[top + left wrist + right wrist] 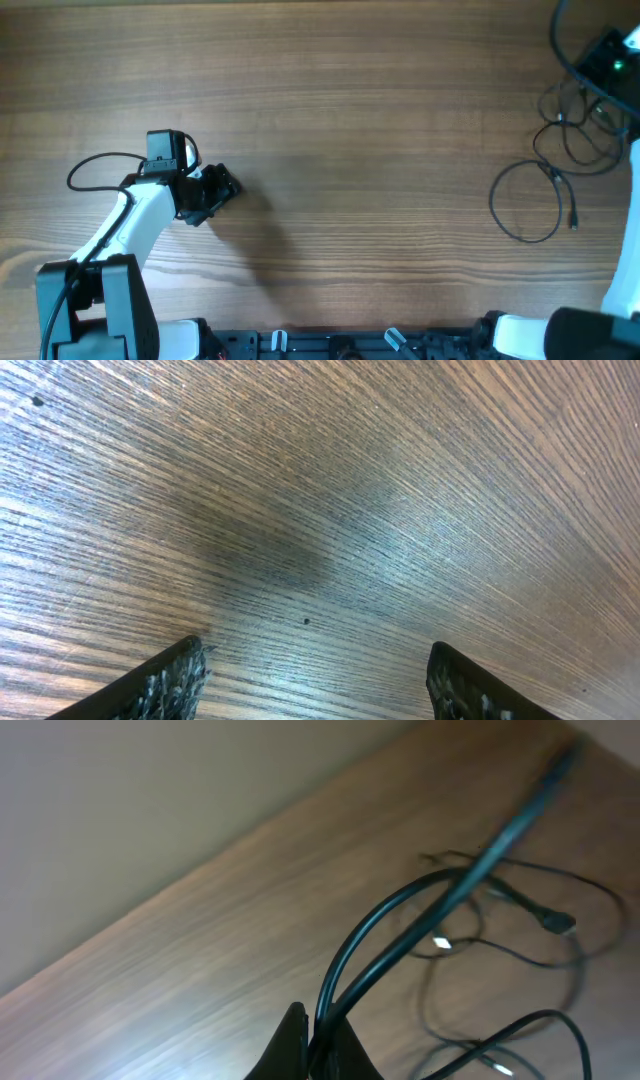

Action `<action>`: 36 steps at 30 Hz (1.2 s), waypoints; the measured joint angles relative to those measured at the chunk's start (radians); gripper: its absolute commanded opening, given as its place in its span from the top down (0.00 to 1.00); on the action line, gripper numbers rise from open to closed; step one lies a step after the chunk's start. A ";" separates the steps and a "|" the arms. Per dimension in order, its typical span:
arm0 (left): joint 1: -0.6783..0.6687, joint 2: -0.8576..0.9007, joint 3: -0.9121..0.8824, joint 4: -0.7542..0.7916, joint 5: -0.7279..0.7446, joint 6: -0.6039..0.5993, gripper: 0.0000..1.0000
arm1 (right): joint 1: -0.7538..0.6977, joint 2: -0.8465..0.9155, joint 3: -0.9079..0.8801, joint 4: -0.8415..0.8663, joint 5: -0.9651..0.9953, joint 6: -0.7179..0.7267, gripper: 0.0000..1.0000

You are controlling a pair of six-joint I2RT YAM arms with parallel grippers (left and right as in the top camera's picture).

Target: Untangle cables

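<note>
Left gripper (315,650): jaws apart over bare surface (300,510). Right gripper (312,1045): jaws together, clamped on the cables (495,845) at 2 o'clock, loose loops lying below.

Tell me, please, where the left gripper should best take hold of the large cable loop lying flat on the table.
Probably at the leftmost arc of the cable loop, coming down from the left with the left gripper open across the strand. There it lies single on the table, clear of the tangle.
</note>
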 measured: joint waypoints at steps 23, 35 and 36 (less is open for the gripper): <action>-0.270 -0.009 0.367 -0.204 -0.092 0.137 0.06 | 0.356 0.171 -0.007 -0.260 -0.278 -0.223 0.00; -0.233 -0.066 0.328 -0.623 -0.209 0.133 0.00 | 0.456 0.090 -0.356 -0.306 -0.203 -0.190 0.00; -0.233 -0.100 0.301 -0.600 -0.209 0.133 0.00 | 0.456 0.012 -0.431 -0.257 -0.190 -0.178 0.00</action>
